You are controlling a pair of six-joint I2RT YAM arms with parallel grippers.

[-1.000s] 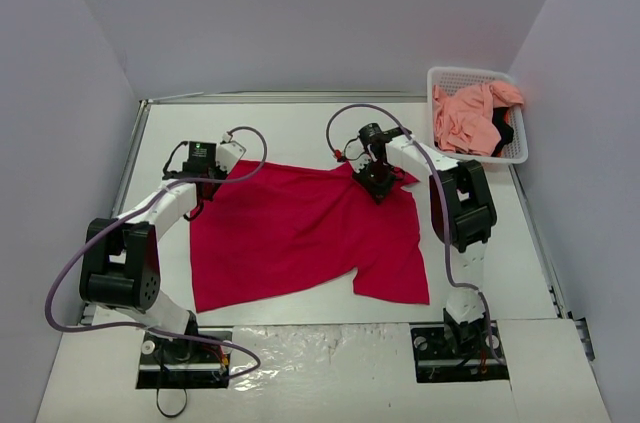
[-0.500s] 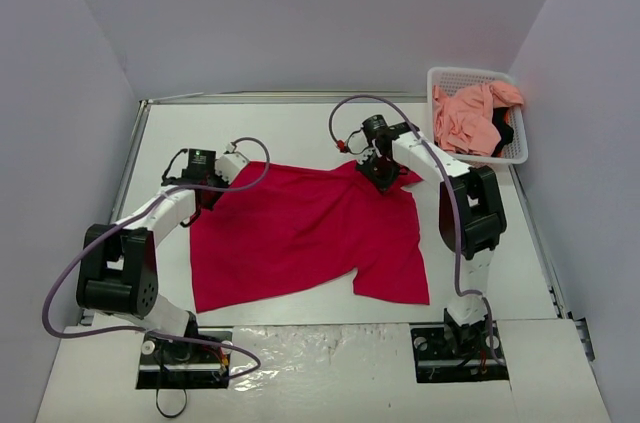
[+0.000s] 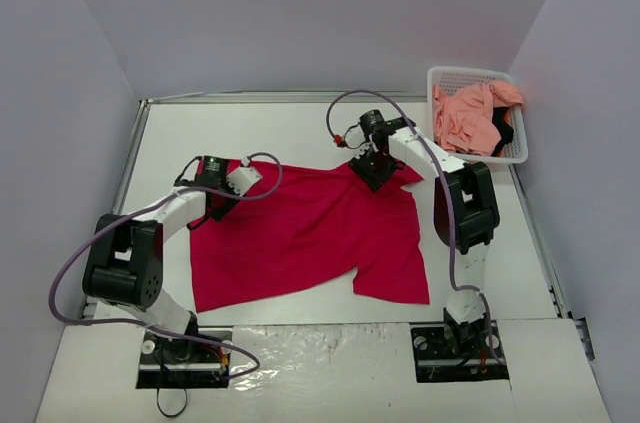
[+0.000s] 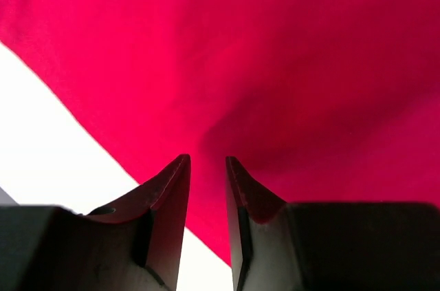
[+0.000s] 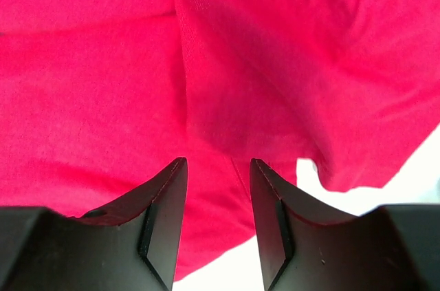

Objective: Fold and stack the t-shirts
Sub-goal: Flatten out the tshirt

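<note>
The crimson red t-shirt (image 3: 310,233) lies spread flat in the middle of the table. My left gripper (image 3: 215,203) is low over its far left corner. In the left wrist view its jaws (image 4: 206,160) stand slightly apart above the shirt's edge (image 4: 309,64), with no cloth between them. My right gripper (image 3: 374,169) is over the shirt's far right part. In the right wrist view it (image 5: 218,162) is open above a fold of red cloth (image 5: 103,64). The salmon pink t-shirt (image 3: 462,118) and a bit of black garment (image 3: 503,133) lie bunched in the basket.
The white lattice basket (image 3: 470,73) stands at the far right corner against the wall. Grey walls close in the table on three sides. White tabletop (image 3: 250,133) shows beyond the shirt and along both sides.
My left gripper has moved right and nearer, onto the red shirt's far left corner. My right gripper has shifted slightly toward the shirt's far edge. The shirt has not visibly moved.
</note>
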